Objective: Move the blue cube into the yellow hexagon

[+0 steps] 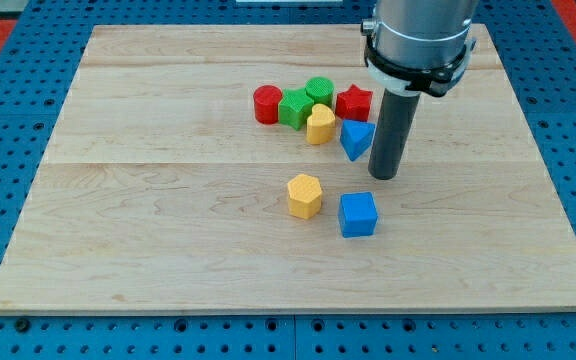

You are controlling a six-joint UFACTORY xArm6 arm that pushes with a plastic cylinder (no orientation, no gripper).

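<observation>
Nearest the view's bottom, the blue cube (358, 214) sits flat on the wooden tabletop (168, 240), turned slightly so one corner faces us; being a cube, it has no long axis. Just to its left, close but apart, we see the yellow hexagon (305, 195). My tip (384, 175) stands behind the cube, beside the blue triangle (356, 138). Behind cluster a yellow heart (320, 124), red cylinder (267, 104), two green blocks (295, 108) and a red star (354, 101). We carry no fingers.

A silver-grey cylindrical arm (415, 30), ringed by a black and white collar, ends in a straight dark rod (392, 130).
</observation>
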